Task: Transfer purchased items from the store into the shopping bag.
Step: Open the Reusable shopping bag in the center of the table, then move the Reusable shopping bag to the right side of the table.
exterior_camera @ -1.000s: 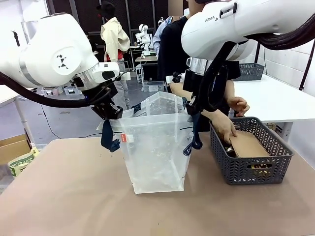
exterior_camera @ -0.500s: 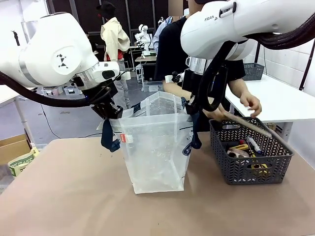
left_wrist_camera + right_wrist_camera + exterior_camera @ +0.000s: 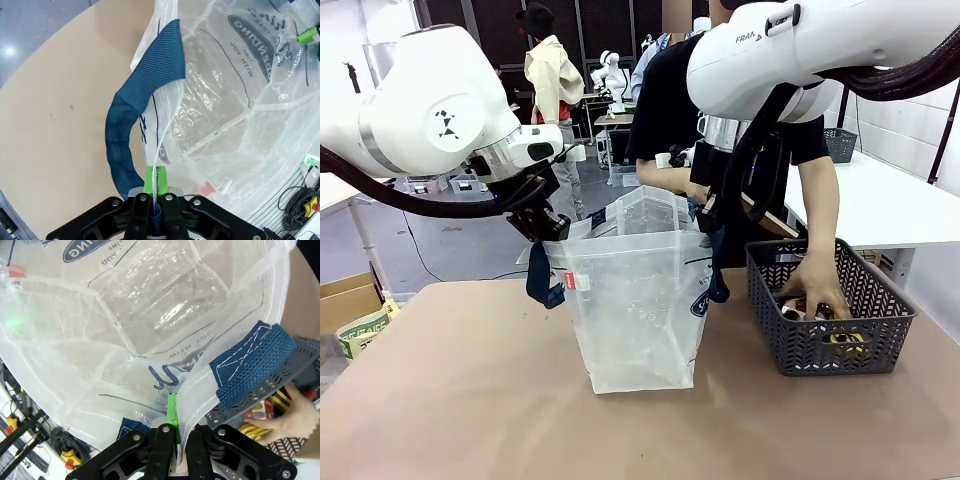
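The shopping bag [image 3: 638, 305] stands upright and held open at the table's middle, translucent with navy straps. My left gripper [image 3: 550, 230] is shut on its left rim, next to a hanging strap [image 3: 131, 117]; the green pads [image 3: 150, 176] pinch the plastic. On the opposite rim my right gripper [image 3: 706, 216] is shut too, its pad [image 3: 172, 410] clamping the edge beside the other strap [image 3: 252, 365]. The bag's inside looks bare. The purchased items [image 3: 256, 412] lie in the dark basket [image 3: 830, 345], partly hidden by the person's hand [image 3: 817, 288] reaching in.
The basket stands close to the bag's right side. The person leans over it from the far side and holds a brown cardboard sheet [image 3: 770, 220] up behind my right arm. Bare tabletop [image 3: 460, 400] lies to the left and front of the bag.
The person lifted the cardboard sheet out of the basket, uncovering the items, and now reaches down into it with the other hand. Both grippers and the bag have stayed put.
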`<state>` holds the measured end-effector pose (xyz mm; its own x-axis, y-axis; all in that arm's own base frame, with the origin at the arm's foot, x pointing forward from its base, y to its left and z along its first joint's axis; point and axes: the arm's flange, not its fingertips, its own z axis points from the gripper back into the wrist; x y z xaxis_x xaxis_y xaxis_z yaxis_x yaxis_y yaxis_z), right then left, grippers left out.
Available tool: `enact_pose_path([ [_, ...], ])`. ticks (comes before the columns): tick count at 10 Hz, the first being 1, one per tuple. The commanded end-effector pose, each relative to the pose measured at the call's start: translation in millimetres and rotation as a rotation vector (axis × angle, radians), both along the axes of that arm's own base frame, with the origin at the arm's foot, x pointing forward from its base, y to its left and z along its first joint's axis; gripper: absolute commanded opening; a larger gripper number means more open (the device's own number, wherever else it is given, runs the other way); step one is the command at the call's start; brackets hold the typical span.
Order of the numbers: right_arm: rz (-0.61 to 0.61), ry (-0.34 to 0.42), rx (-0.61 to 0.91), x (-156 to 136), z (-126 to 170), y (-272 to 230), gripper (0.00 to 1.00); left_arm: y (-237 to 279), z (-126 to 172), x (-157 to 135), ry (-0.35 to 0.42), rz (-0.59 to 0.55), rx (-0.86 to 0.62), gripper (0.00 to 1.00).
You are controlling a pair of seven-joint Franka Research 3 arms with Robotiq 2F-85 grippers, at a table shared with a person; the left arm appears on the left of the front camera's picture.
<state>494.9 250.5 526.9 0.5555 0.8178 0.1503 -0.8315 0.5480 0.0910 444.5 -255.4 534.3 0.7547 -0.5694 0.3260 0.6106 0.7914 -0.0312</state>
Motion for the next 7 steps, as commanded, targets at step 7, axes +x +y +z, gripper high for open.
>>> enact_pose_path([
  [7,0.0,0.0,0.0,0.0,0.0,0.0,0.0,0.0,0.0,0.0,0.0,0.0,0.0,0.0],
])
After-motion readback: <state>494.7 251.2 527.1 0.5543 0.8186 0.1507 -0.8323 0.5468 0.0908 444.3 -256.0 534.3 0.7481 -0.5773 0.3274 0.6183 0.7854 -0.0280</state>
